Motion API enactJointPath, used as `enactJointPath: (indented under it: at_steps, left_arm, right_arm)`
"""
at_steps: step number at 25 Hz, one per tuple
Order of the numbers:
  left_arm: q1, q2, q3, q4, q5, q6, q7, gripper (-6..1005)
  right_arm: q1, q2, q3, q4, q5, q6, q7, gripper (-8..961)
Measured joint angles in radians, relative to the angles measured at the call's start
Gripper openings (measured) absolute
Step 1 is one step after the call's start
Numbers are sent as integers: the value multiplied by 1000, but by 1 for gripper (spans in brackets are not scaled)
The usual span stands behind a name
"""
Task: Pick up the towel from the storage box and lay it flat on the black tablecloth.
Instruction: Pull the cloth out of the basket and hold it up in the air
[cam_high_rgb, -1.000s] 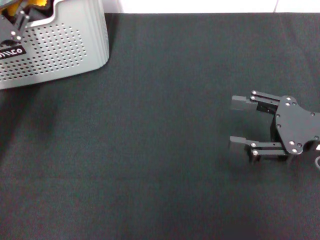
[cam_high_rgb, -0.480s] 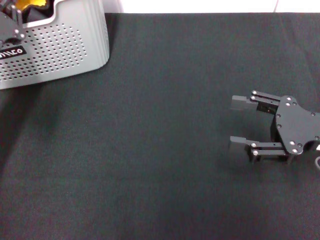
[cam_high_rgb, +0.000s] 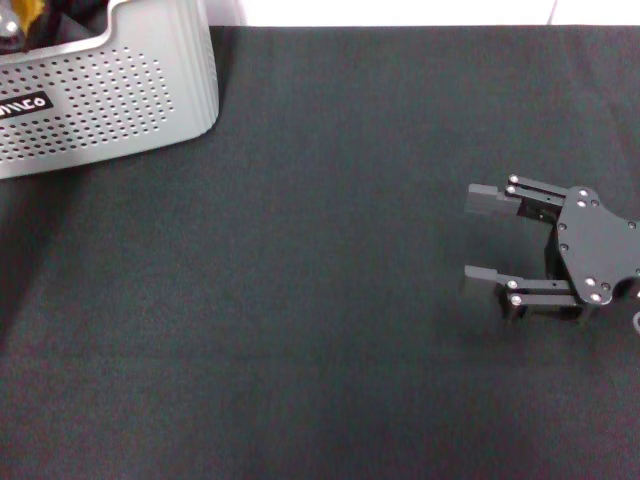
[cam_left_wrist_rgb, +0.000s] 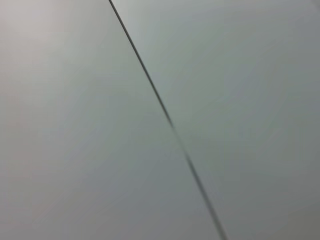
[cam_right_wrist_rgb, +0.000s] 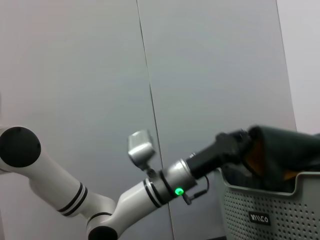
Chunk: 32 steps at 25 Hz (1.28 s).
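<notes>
One towel (cam_right_wrist_rgb: 277, 150) is the thing at stake, and it sits at the top of the storage box (cam_high_rgb: 120, 100), bunched up: the right wrist view shows its dark grey-green face humped above the rim with folds of yellow-orange showing beneath, while the head view catches only a sliver of yellow at the box's top edge, at the far left of the scene. The left gripper (cam_right_wrist_rgb: 235, 145) reaches in from the side and meets the towel's near end just above the rim; the fingers are buried against the cloth, nearly shut and pinching it. Behind it the left arm (cam_right_wrist_rgb: 125, 200) runs back in white and black segments with a small green light lit near the wrist. The box is light grey, perforated with small round holes, carries a black label with white letters, and stands on the far left corner of the black tablecloth (cam_high_rgb: 300, 300), which covers almost the whole head view. Well apart from the box, on the right side of the cloth, the right gripper (cam_high_rgb: 485, 238) hangs over the fabric with its two fingers spread wide and nothing between them. A plain grey wall panel (cam_left_wrist_rgb: 75, 125) crossed by one thin dark seam fills the left wrist view.
</notes>
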Motion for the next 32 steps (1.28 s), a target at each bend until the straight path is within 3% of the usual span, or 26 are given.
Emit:
enactJointPath:
  at_steps: [13, 22, 28, 32]
  left_arm:
    - [78, 3, 3, 172, 2, 450, -651, 36]
    - [69, 3, 21, 258, -38, 577, -975, 38]
    - [68, 3, 181, 262, -117, 577, -1021, 40]
    - [65, 0, 292, 258, -169, 573, -1008, 41]
  right_arm:
    - [2, 5, 2, 34, 83, 6, -34, 822]
    - [26, 9, -6, 42, 152, 3, -38, 822]
    - [47, 10, -36, 49, 167, -2, -39, 822]
    - [67, 11, -110, 50, 222, -3, -45, 822]
